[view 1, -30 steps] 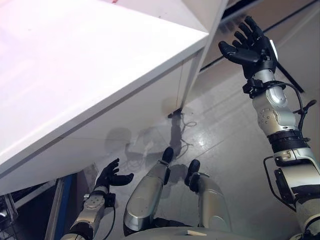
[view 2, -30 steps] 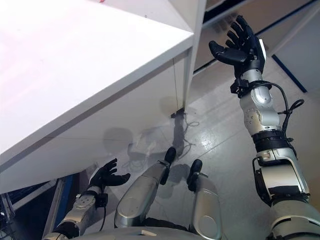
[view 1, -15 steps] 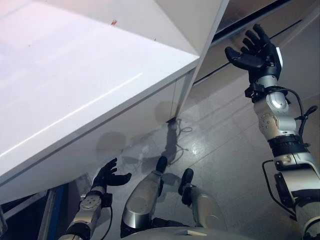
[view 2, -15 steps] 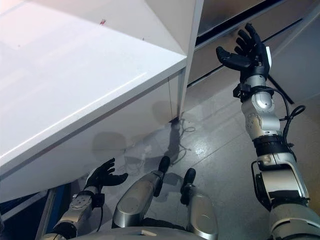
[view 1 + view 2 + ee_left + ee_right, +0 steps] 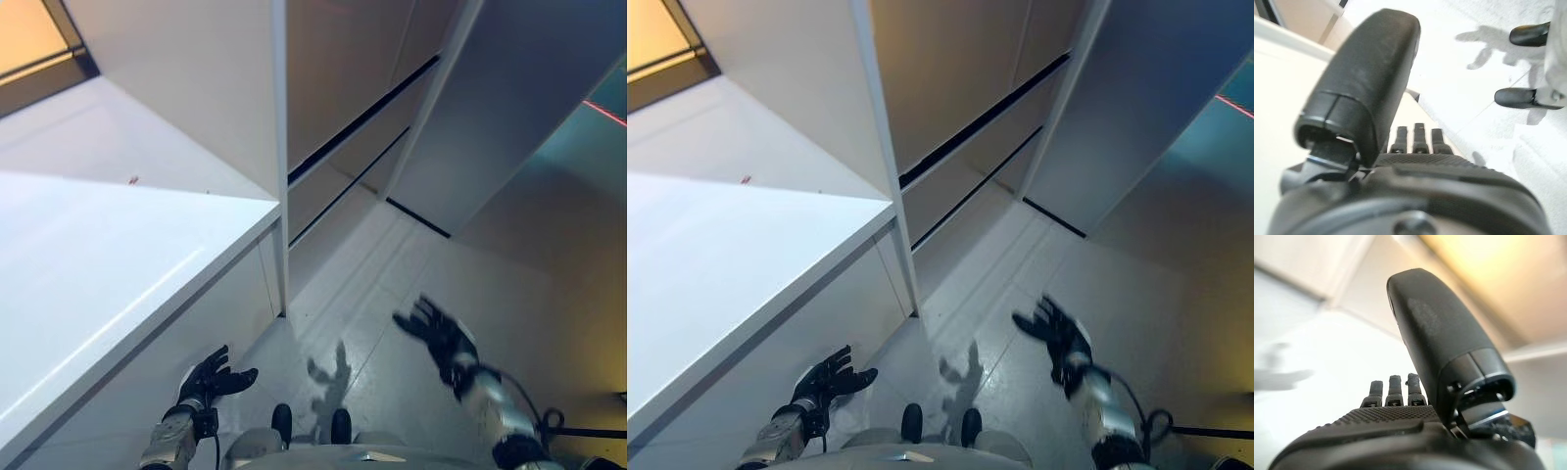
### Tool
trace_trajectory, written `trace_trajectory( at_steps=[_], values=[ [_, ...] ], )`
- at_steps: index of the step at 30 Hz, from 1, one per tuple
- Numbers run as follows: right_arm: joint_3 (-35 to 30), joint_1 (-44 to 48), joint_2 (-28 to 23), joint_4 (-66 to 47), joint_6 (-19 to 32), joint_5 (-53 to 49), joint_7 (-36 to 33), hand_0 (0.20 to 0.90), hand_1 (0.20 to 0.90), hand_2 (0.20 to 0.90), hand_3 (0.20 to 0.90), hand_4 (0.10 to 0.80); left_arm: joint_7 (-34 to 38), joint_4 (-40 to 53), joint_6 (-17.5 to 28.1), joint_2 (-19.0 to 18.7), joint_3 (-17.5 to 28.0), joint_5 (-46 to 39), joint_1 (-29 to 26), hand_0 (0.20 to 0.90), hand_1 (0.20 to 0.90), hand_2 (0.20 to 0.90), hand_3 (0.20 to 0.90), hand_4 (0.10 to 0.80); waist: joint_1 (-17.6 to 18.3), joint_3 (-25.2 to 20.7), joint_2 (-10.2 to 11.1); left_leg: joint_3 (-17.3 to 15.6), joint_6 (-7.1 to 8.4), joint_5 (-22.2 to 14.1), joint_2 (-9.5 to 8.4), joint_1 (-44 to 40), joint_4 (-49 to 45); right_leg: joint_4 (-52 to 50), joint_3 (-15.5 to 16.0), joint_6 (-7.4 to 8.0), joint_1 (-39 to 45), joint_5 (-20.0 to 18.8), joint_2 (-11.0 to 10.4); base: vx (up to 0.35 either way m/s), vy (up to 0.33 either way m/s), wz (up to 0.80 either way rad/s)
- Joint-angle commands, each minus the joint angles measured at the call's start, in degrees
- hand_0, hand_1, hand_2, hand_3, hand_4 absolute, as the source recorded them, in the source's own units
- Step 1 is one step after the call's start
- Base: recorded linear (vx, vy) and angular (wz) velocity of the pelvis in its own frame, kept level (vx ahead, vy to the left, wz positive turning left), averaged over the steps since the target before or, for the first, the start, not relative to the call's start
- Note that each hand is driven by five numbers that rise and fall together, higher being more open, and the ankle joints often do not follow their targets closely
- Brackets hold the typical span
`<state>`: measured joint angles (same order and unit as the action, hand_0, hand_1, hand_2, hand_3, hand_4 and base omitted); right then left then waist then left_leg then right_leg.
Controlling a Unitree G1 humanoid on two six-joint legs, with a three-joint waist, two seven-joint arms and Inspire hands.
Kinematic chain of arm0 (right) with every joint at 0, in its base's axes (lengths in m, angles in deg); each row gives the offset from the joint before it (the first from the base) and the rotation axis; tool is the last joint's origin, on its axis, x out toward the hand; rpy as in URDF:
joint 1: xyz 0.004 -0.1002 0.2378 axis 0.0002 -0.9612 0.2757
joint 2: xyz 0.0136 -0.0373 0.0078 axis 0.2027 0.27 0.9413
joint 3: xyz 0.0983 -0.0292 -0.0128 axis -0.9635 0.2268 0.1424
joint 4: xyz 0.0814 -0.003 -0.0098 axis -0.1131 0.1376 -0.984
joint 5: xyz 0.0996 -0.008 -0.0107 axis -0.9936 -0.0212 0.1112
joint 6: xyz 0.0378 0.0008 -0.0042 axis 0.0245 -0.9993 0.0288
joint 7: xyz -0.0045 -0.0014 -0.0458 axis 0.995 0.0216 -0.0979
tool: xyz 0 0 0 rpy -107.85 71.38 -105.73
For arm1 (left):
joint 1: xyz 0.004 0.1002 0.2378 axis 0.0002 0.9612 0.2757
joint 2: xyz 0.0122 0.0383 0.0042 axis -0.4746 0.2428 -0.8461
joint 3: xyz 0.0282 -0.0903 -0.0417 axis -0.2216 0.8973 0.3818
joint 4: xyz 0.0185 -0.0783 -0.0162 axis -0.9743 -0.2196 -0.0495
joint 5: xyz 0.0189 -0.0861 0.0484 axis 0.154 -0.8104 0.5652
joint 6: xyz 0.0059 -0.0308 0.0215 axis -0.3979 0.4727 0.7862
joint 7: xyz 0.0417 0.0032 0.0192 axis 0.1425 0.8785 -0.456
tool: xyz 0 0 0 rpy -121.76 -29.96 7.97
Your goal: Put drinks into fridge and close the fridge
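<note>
Drinks show in none of our views, and neither hand holds one. Our left hand (image 5: 209, 379) hangs low beside the white tabletop (image 5: 88, 284), fingers apart and empty. Our right hand (image 5: 441, 338) hovers over the grey floor (image 5: 392, 264), well apart from the tabletop, fingers spread and straight. Beyond the tabletop's corner stand tall panels (image 5: 343, 78) with dark seams.

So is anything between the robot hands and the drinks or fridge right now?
Cannot judge for the drinks: no drink shows in any view; the fridge's closed front shows beyond the counter's corner. Both the left robot hand and right robot hand hang open and empty over the pale glossy floor, beside the white counter.
</note>
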<state>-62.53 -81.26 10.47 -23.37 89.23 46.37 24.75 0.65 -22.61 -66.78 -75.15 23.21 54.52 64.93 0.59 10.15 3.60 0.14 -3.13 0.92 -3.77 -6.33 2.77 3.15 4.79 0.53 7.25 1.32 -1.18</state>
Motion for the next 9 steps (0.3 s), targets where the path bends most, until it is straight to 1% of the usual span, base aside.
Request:
trace_trajectory(
  at_steps=[1,6,9],
  values=[
    [-1.11,2.96,-0.79,3.14,1.73,2.90,5.34,0.900,0.900,0.900,0.900,0.800,-2.90,-4.28,-0.56,-0.24,-1.17,0.54,0.35,0.900,0.900,0.900,0.900,0.800,-0.55,-3.90,-2.03,-3.77,1.12,-4.36,0.62,2.07,-1.98,-3.59,1.67,2.19,-4.82,-0.14,1.00,-0.013,0.008,0.05],
    [-2.80,2.28,0.63,14.66,0.20,7.93,5.34,0.900,0.900,0.900,0.900,0.800,-3.83,-8.77,-0.16,1.31,-0.91,-0.28,-0.50,0.900,0.900,0.900,0.900,0.800,-0.36,-4.31,-3.03,-2.94,1.10,-4.66,0.29,1.48,-2.39,-3.65,2.43,1.60,-3.69,0.76,1.03,-0.020,0.015,0.04],
    [-2.81,1.82,1.08,16.86,-0.16,9.73,5.52,0.900,0.900,0.900,0.900,0.800,-3.81,-9.81,0.34,1.87,-0.54,-0.11,-0.39,0.900,0.900,0.900,0.900,0.800,-0.38,-4.40,-3.39,-2.45,1.09,-4.78,0.15,1.43,-2.57,-3.80,2.60,1.48,-3.43,1.12,0.93,-0.008,0.009,0.01]
  ],
)
